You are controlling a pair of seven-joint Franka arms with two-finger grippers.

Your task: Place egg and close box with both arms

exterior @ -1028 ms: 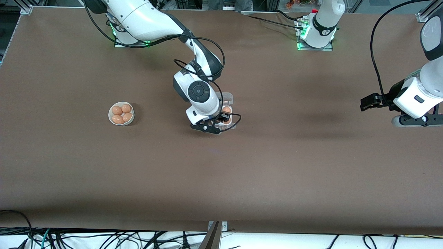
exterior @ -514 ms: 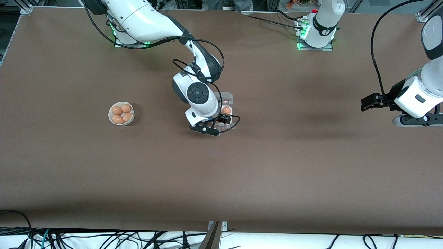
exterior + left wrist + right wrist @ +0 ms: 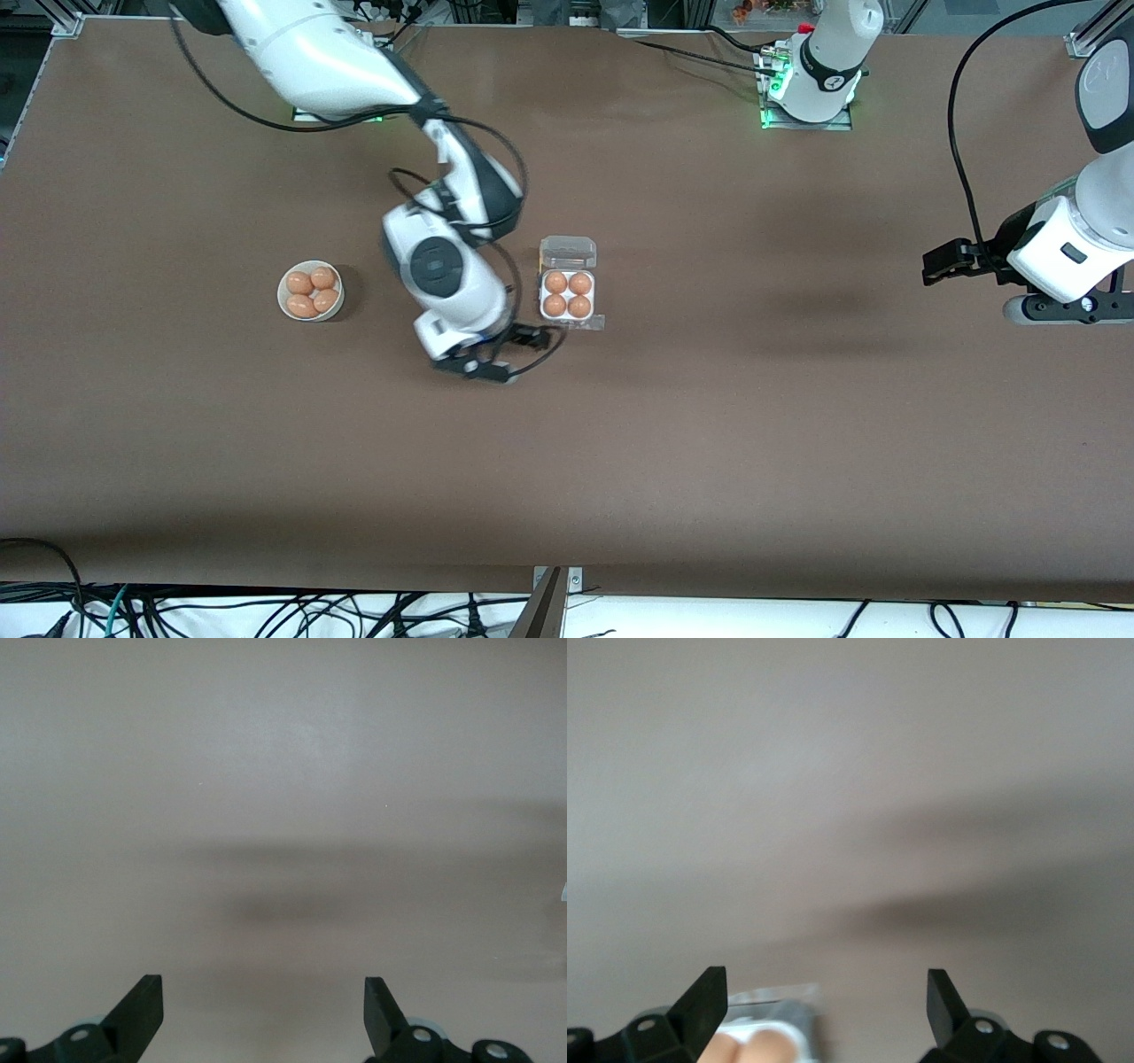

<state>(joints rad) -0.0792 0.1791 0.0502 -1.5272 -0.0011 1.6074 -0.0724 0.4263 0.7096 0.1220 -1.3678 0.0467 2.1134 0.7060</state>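
Note:
The box (image 3: 568, 317) is a small white four-cell carton in the middle of the table. Its clear lid (image 3: 568, 252) stands open on the side toward the robot bases. All its cells hold brown eggs; the egg (image 3: 579, 307) lies in a cell nearer the front camera. My right gripper (image 3: 518, 347) is open and empty, over bare table beside the box, toward the right arm's end. In the right wrist view the box's edge (image 3: 784, 1014) and two eggs show between the open fingers. My left gripper (image 3: 937, 263) is open and empty, waiting high over the left arm's end.
A round white bowl (image 3: 285, 306) with several brown eggs stands toward the right arm's end of the table. The brown table surface (image 3: 709, 425) spreads wide around the box. Cables lie along the table's front edge.
My right gripper has let go of the egg in the box and pulled away toward the right arm's end. All four eggs are now uncovered. The left arm has not moved.

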